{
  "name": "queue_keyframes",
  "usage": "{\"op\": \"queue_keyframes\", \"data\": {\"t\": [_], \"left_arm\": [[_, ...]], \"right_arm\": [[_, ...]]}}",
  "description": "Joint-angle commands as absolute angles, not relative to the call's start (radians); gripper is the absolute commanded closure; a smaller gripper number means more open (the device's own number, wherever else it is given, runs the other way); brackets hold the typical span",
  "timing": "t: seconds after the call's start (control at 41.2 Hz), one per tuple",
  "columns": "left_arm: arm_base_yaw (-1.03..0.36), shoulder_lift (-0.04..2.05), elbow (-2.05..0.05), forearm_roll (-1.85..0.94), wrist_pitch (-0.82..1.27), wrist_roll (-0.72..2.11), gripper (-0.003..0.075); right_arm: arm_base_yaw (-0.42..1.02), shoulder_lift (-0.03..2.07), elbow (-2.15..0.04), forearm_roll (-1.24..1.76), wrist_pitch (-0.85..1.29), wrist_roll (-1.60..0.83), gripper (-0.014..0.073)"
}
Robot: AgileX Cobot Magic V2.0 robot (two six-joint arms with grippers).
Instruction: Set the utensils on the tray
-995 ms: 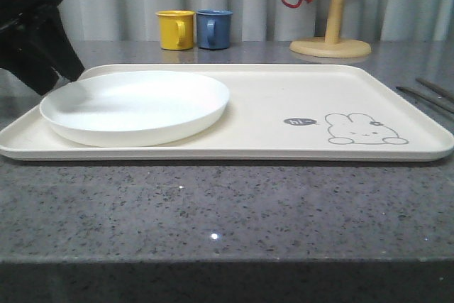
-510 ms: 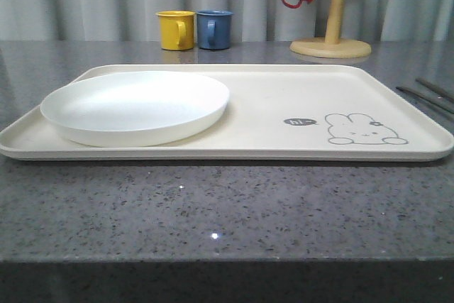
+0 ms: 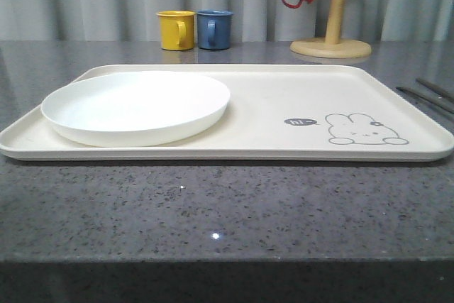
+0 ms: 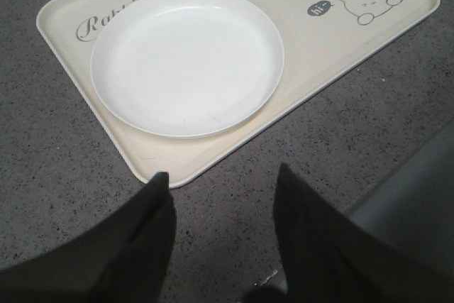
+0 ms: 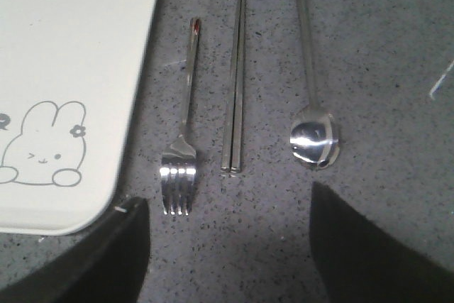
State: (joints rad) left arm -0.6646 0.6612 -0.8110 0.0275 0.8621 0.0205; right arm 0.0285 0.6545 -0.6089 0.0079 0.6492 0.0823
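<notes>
Front: tray [image 3: 298,97] on the worktop [image 3: 227,211], plate [image 3: 135,108] on its left part.
Left wrist: fingers [image 4: 159,196] spread, empty, just off the tray's corner.
Right wrist: fingers [image 5: 131,221] spread, empty; fork [image 5: 181,154], chopsticks [image 5: 235,90], spoon [image 5: 314,133] beside the tray.

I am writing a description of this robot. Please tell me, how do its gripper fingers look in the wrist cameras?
The left gripper has two black fingers, broad and matte, narrowing toward blunt tips. The right gripper looks the same: two dark, plain fingers. I see no markings, cables or coloured parts on them.
</notes>
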Motion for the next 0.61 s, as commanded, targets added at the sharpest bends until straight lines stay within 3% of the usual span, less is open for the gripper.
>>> {"op": "queue_keyframes", "data": {"t": [0.0, 0.194, 0.486, 0.583], "left_arm": [[-0.673, 0.619, -0.819, 0.030, 0.785, 0.008, 0.0407], [-0.673, 0.607, -0.818, 0.030, 0.787, 0.008, 0.0407], [-0.673, 0.607, -0.818, 0.030, 0.787, 0.008, 0.0407], [-0.673, 0.607, -0.818, 0.030, 0.787, 0.008, 0.0407]], "right_arm": [[0.027, 0.660, -0.642, 0.037, 0.595, 0.078, 0.0085], [0.079, 0.715, -0.697, 0.059, 0.722, 0.029, 0.0086], [0.098, 0.968, -0.901, 0.056, 0.936, 0.028, 0.0088], [0.098, 1.048, -0.956, 0.056, 0.963, 0.014, 0.0156]]}}
